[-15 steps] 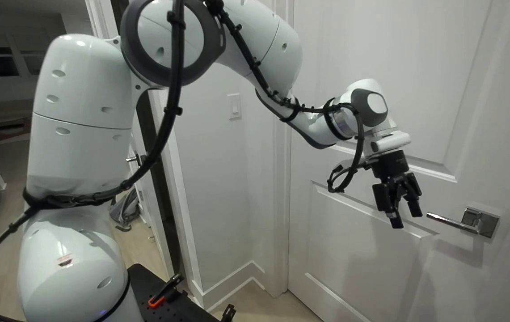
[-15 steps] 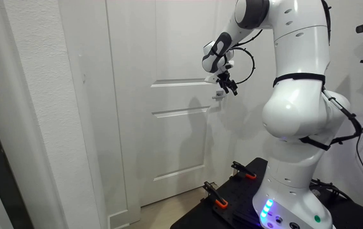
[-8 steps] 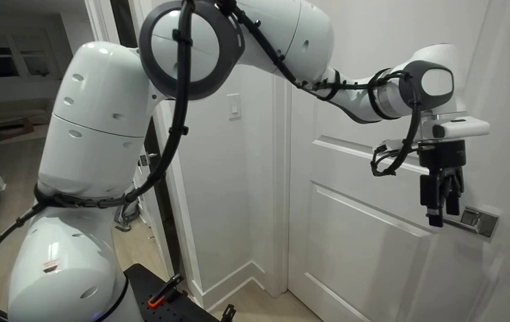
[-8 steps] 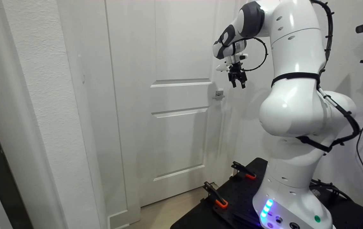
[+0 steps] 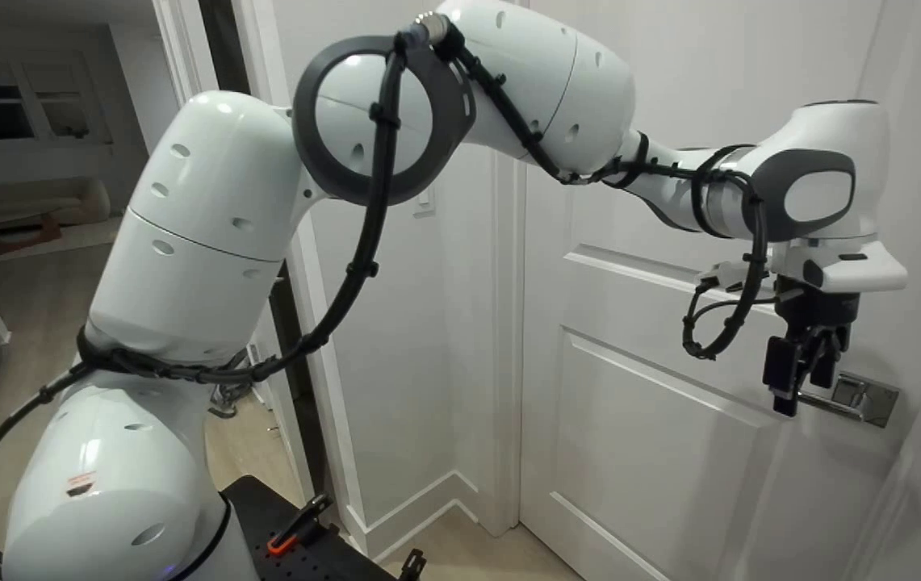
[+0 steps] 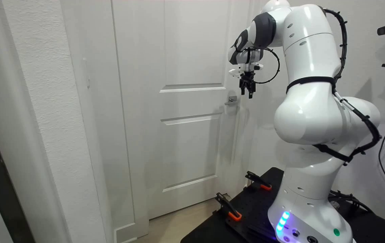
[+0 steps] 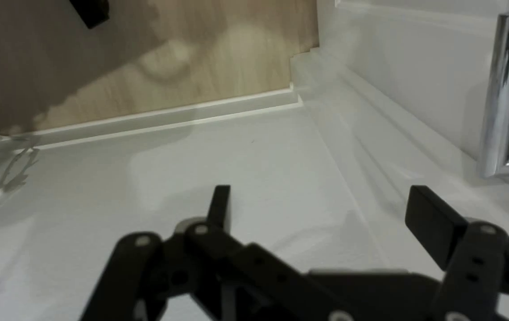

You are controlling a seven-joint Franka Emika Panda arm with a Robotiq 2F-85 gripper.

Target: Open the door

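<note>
The end effector (image 5: 805,394) had shifted right over the last second in an exterior view, straightening from a tilt to point down, and now hid the left end of the silver lever handle (image 5: 860,397). Its jaws stood wide apart, the handle outside them to the right in the wrist view. The white door (image 6: 192,152), on the far side and left of the arm (image 6: 313,60) in an exterior view, stayed closed.
</note>
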